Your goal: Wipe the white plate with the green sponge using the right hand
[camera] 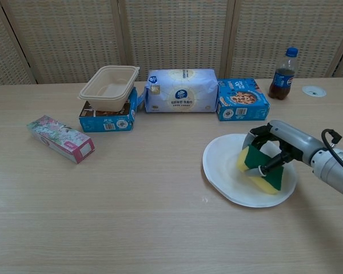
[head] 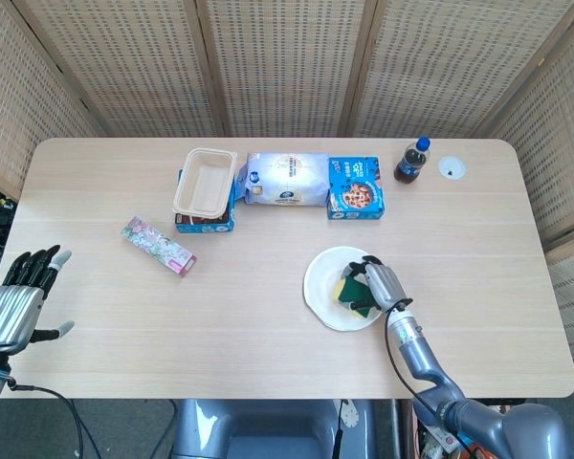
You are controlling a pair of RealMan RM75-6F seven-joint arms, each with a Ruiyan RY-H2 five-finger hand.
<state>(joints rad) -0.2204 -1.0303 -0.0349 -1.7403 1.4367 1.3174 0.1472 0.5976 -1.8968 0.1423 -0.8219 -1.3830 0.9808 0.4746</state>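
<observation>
The white plate (head: 323,283) (camera: 226,173) lies on the table right of centre. On it rests the green and yellow sponge (head: 349,294) (camera: 263,170), green face up, toward the plate's right side. My right hand (head: 384,285) (camera: 280,145) grips the sponge from the right and presses it onto the plate. My left hand (head: 15,299) hangs over the table's left side, fingers apart and holding nothing; the chest view does not show it.
Along the back stand a beige food tray (camera: 108,87) on a blue box (camera: 107,120), a white tissue pack (camera: 180,90), a blue cookie box (camera: 240,99) and a cola bottle (camera: 282,67). A pink floral box (camera: 59,138) lies at the left.
</observation>
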